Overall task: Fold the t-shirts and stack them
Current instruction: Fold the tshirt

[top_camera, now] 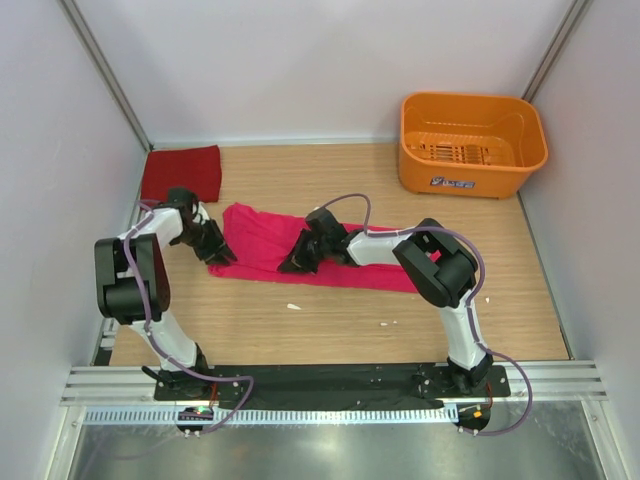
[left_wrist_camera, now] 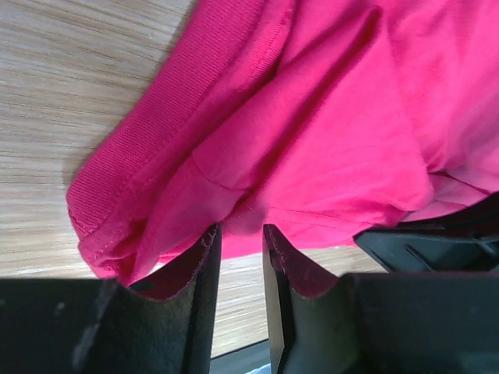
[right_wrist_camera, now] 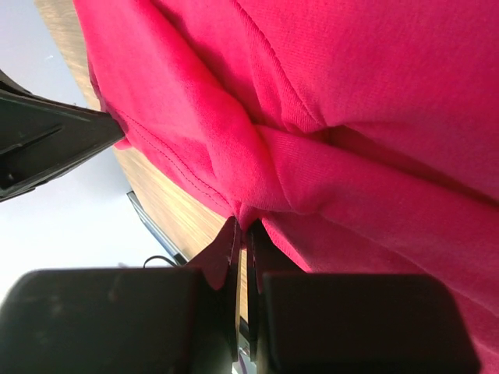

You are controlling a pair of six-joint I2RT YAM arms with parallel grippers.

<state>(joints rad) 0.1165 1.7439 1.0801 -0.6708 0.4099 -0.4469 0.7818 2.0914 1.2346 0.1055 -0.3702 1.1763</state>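
Right gripper (right_wrist_camera: 242, 227): I see it pressed together, pinching a fold of the pink t-shirt (right_wrist_camera: 351, 117) at its tips | left gripper (left_wrist_camera: 242, 234): jaws slightly parted, shirt hem lying across its tips | pink t-shirt spread between both grippers | folded crimson t-shirt (top_camera: 182, 172) beyond the left gripper, apart from it
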